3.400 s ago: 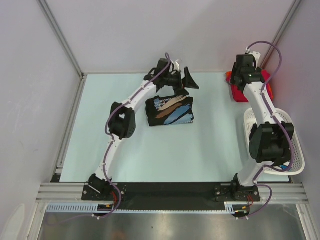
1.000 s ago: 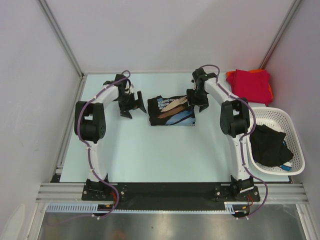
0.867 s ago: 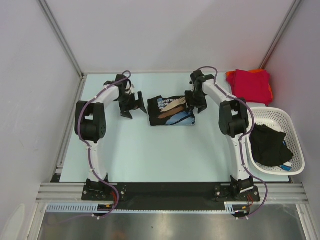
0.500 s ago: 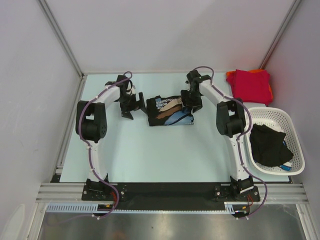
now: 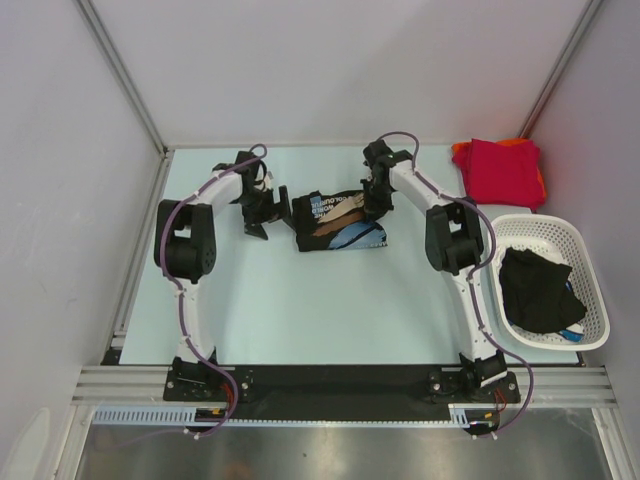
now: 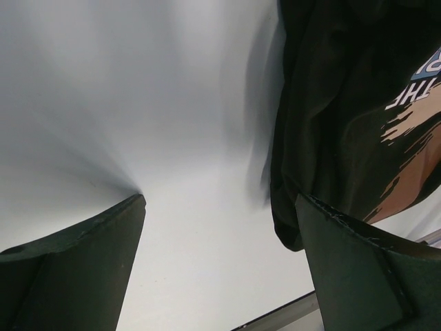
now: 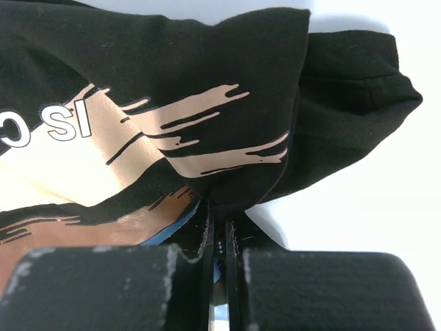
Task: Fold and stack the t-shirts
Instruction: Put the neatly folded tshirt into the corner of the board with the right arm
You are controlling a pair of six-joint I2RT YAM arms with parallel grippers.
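On the far half of the table [image 5: 300, 300], midway between both arms: folded black t-shirt [image 5: 340, 222], print side up, long axis running left to right. At its far right edge, right pincer [image 7: 217, 221] pressed together, pinching a raised fold of the black cloth. Just beside its left edge, left pincer [image 6: 220, 207] spread wide, gripping nothing, 1 finger [image 6: 358, 276] close by the shirt's hem, the other over bare table.

Looks like the start of carrying this shirt to the stack. Off to the far right corner, well apart: red t-shirt [image 5: 500, 165] lying on an orange t-shirt [image 5: 457, 152], nearer the right arm. Probably calls for a lift and a rightward sweep along the shirt's own long axis. At the near right, white basket [image 5: 598, 325] with a second black t-shirt [image 5: 540, 288] bunched inside.

Print: tan and blue brush strokes with white capitals. Reads "THE" in the left wrist view; shows "I" and "S" in the right wrist view. Small but readable from above.
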